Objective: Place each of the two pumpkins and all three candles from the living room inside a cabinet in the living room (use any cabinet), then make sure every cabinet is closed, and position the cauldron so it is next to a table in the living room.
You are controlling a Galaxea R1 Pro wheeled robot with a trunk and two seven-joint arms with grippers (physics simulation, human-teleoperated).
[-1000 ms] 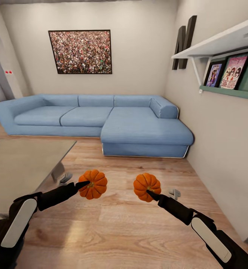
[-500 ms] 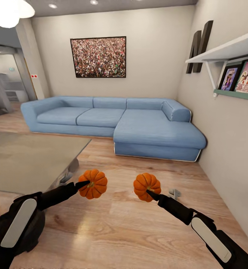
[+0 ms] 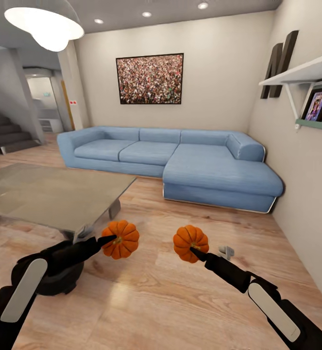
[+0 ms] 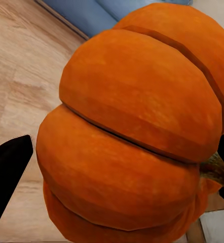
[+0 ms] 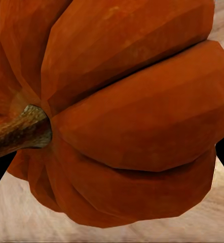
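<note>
The left gripper (image 3: 113, 241) is closed around one pumpkin (image 3: 121, 239), its dark fingers (image 4: 8, 174) pressed to the ribbed orange sides so that the fruit sits between them, clear of the floor. The right gripper (image 3: 194, 252) clamps the second pumpkin (image 3: 191, 243) in the same way; in the right wrist view its brown stem (image 5: 18, 130) points sideways and a black finger edge shows at each side of the fruit.

Both arms reach forward and slightly inward from the lower corners of the head view, forearms low, carrying the two pumpkins side by side at about the same height with a gap between them, above the wooden floor (image 3: 180, 301).

Under the left forearm stands the black cauldron (image 3: 59, 279) on the floor, just beside the near corner of the table (image 3: 49, 194), whose glossy top stretches away to the left. Beyond the pumpkins a blue corner sofa (image 3: 180, 160) runs along the far wall beneath a framed picture (image 3: 150, 78). A white wall shelf (image 3: 301, 73) with framed prints hangs on the right wall, and a staircase (image 3: 8, 136) shows at far left.
</note>
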